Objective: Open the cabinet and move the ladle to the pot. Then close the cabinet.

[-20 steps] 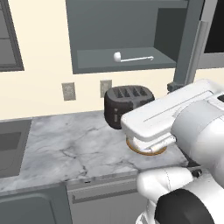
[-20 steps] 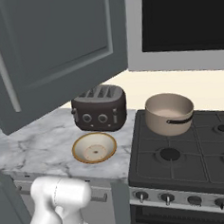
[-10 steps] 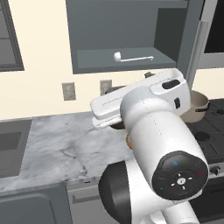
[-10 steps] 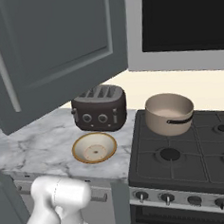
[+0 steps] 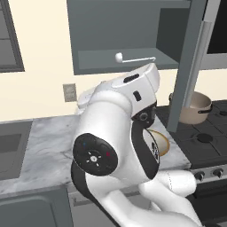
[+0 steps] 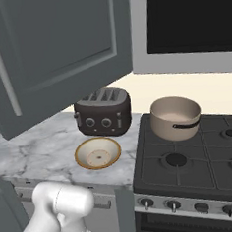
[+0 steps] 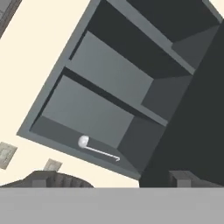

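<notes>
The cabinet (image 5: 128, 31) stands open, its door (image 5: 190, 66) swung out to the right with the silver bar handle (image 5: 202, 57) on it. On the lowest shelf lies the ladle (image 5: 133, 58), bowl to the left, handle to the right. The hand view looks up into the cabinet (image 7: 113, 92) at the ladle (image 7: 97, 149). My gripper (image 7: 109, 183) is open, fingertips (image 7: 179, 177) wide apart with nothing between them, some way short of the shelf. The beige pot (image 6: 176, 117) sits on the stove's back left burner, also seen behind the door (image 5: 196, 107).
A dark toaster (image 6: 103, 111) stands on the marble counter (image 6: 37, 149), with a tan yellow-rimmed bowl (image 6: 97, 153) in front of it. The stove (image 6: 200, 160) is to the right. My white arm (image 5: 115, 133) hides much of the counter in the left base view.
The arm has swung up and leftward across the left base view, lifting the hand toward the open cabinet. Ladle, pot and door have not moved.
</notes>
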